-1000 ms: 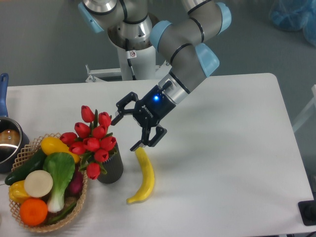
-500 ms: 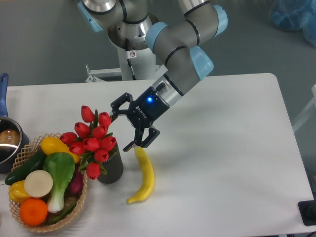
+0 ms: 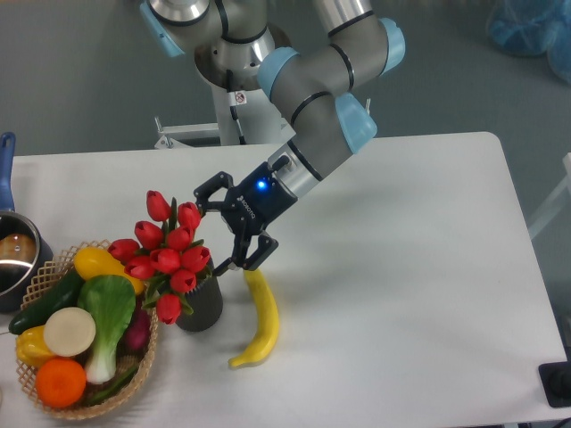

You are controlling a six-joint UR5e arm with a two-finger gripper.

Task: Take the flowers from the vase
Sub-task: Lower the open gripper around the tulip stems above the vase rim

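Closer to the flowers [image 3: 168, 258] than a second ago, the pincer [image 3: 214, 230] hangs with jaws spread and empty just right of them, while they sit in the vase [image 3: 202, 303] on the desk [image 3: 401, 267].

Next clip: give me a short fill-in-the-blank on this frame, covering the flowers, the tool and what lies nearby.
1. The flowers stand in the dark ____.
2. The tool has its fingers ____ and holds nothing.
3. The yellow fruit lying on the table just right of the vase is a ____.
4. The wicker basket of produce sits to the ____ of the vase in the picture.

Missing words: vase; open; banana; left
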